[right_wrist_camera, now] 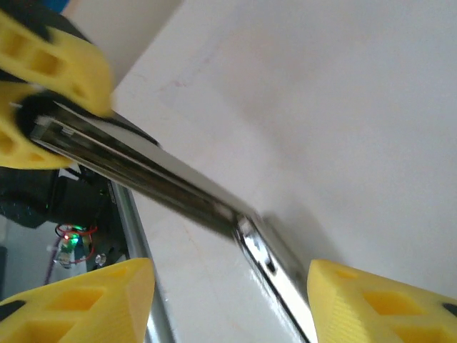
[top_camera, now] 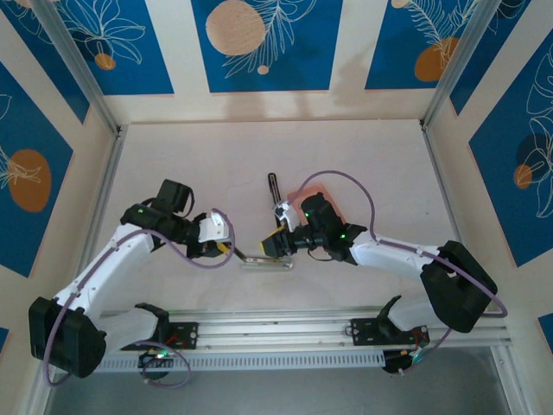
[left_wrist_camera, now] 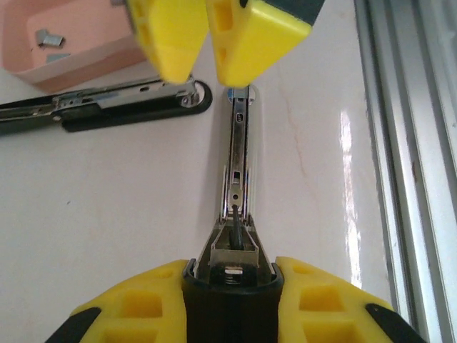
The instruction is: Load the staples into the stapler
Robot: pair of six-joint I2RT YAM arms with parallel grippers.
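Pinching stapler rail [left_wrist_camera: 239,164] endwise, left pincer [left_wrist_camera: 232,275]

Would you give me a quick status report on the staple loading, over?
Left gripper shut on silver rail, near end; right gripper open, straddling far end. Black stapler body lies apart; staples in pink tray, unloaded. No obstruction seen.

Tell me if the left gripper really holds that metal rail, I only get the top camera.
Observer: Yes, the left gripper is clamped on one end of the metal rail.
Operator: And the right gripper?
Observer: The right gripper is open, one of its fingers on each side of the rail.
Operator: Any staples in the tray?
Observer: Yes, some staples lie in the pink tray.
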